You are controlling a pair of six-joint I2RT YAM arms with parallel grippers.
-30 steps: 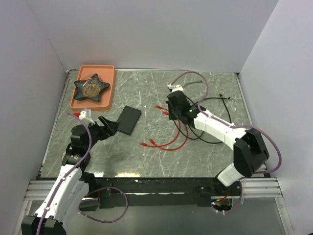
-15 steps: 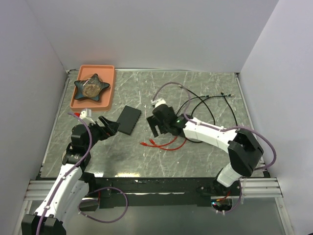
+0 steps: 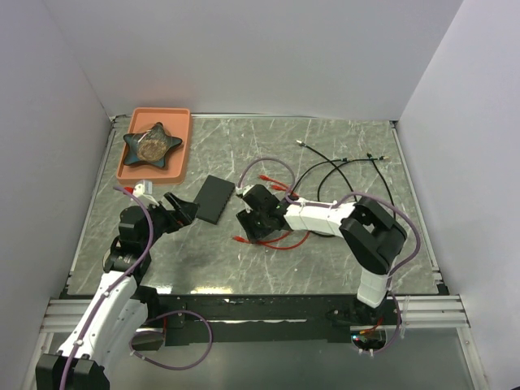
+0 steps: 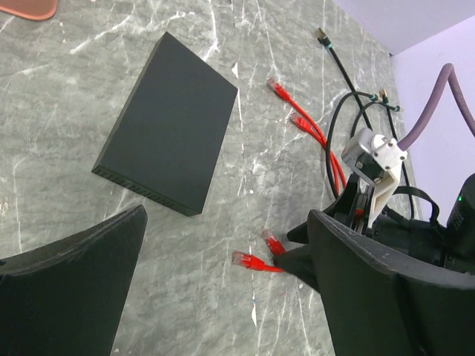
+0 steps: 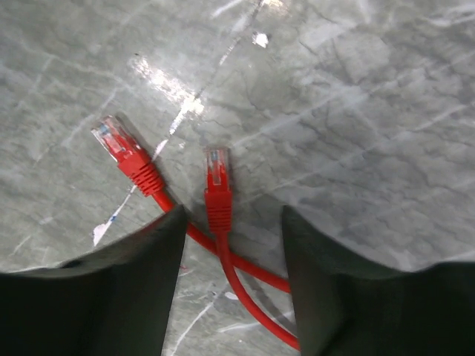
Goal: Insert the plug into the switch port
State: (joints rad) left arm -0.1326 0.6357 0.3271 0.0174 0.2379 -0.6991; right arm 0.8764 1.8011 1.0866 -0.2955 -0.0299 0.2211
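Note:
The switch (image 3: 214, 199) is a flat matte-black box lying left of the table's middle; in the left wrist view the switch (image 4: 167, 122) shows a row of sockets on its near short edge. Two red plugs (image 5: 217, 174) (image 5: 119, 148) lie on the marble just right of it. My right gripper (image 3: 248, 223) is low over them and stands open. Its fingers (image 5: 111, 289) straddle the cable just behind the right-hand plug, without touching it. My left gripper (image 3: 183, 210) is open and empty, just left of the switch's near end.
An orange tray (image 3: 185, 142) at the back left holds a dark star-shaped dish (image 3: 151, 145). Black cables (image 3: 349, 162) loop across the back right. More red cable and plug ends (image 3: 272, 177) lie behind the right gripper. White walls enclose the table.
My right arm has swung left and toward the near side, from mid-table down over the two near red plugs. Its jaws went from shut to open. The left arm and the switch have not moved.

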